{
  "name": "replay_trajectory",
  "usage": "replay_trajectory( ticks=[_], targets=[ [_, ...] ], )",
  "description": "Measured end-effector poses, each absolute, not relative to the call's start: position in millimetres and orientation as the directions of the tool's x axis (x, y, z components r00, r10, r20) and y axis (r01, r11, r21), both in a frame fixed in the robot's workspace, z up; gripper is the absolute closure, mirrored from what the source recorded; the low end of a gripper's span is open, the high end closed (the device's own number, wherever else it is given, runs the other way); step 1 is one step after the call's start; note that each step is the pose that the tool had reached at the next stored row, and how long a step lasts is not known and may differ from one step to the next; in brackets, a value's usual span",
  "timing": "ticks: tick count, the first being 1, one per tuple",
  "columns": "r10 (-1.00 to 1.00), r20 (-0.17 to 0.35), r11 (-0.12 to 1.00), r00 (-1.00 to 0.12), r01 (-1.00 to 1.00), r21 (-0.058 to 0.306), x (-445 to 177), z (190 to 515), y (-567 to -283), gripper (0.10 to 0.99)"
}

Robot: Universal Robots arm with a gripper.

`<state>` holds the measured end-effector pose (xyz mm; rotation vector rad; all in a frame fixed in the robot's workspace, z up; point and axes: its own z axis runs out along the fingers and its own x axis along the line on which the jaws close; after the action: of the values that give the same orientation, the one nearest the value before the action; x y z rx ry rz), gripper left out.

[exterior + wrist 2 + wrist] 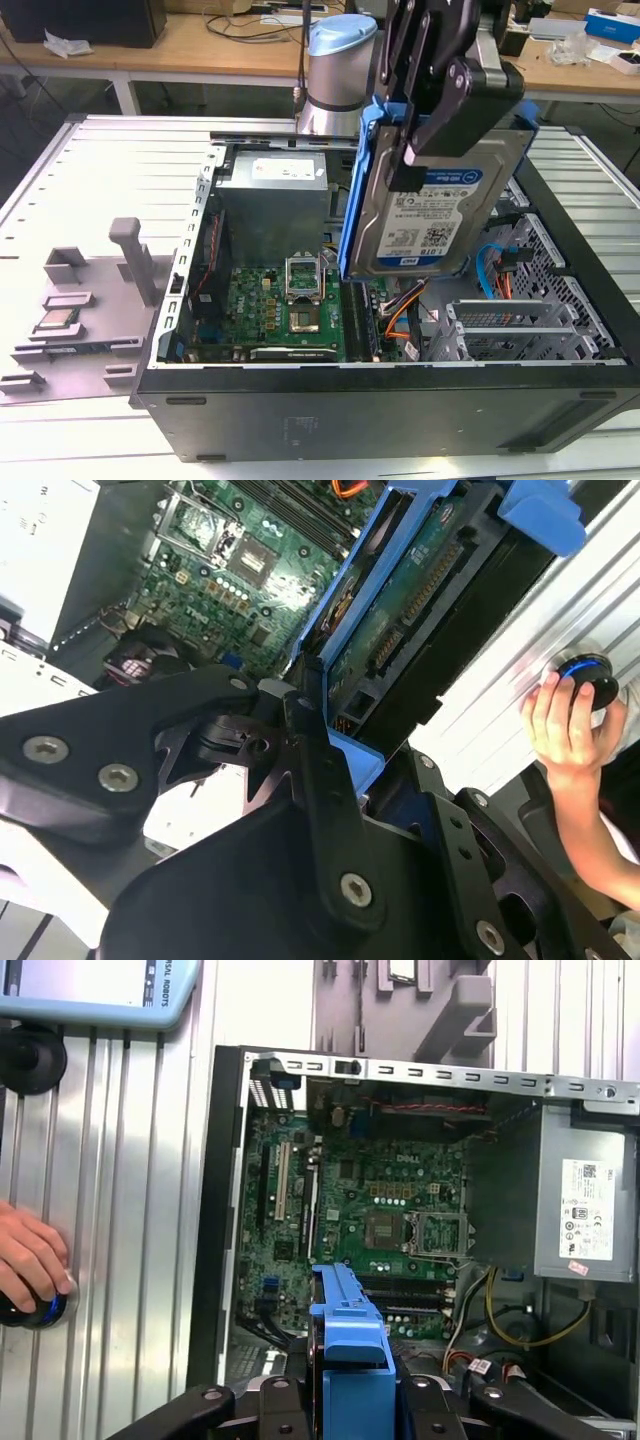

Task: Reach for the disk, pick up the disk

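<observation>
The disk, a silver hard drive with a white-and-blue label in a blue plastic bracket, hangs upright and slightly tilted above the open computer case. My gripper is shut on its upper part, one black finger pressed on the labelled face. In the second wrist view the disk's green underside and blue frame run between the black fingers. The bracket's blue edge shows in the first wrist view, above the motherboard.
Inside the case are the motherboard, a grey power supply, orange cables and a metal drive cage. A grey fixture lies at the exterior view's left. A person's hand rests on a blue-ringed knob.
</observation>
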<state>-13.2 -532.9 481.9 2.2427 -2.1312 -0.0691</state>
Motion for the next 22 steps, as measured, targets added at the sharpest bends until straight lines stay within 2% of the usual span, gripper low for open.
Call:
replay_trajectory(
  ticks=[22],
  targets=[
    [-0.999,0.000,-0.051,0.051,-0.997,0.065,-13,482,-575,0.718]
  ],
)
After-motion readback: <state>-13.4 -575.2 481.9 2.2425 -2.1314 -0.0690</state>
